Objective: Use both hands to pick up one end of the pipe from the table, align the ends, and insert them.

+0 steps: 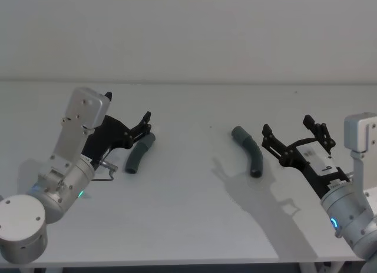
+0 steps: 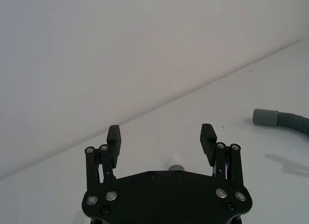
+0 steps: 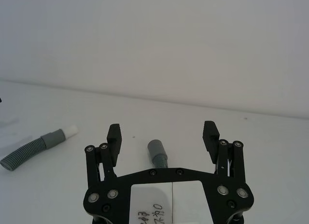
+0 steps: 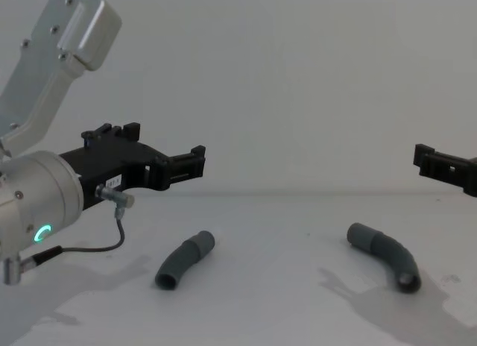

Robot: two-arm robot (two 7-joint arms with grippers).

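Pipe pieces by left end effector, right end effector, jaws apart

The left gripper hides all but one tip of a pipe piece.

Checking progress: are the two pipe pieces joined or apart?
Apart. The left piece and right piece lie separately on the table, bare surface between them; left pincer and right pincer hover open, empty.

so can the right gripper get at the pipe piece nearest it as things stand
Probably yes: the right gripper hangs open above the table, the right pipe piece lies just ahead of it, and nothing stands between them.
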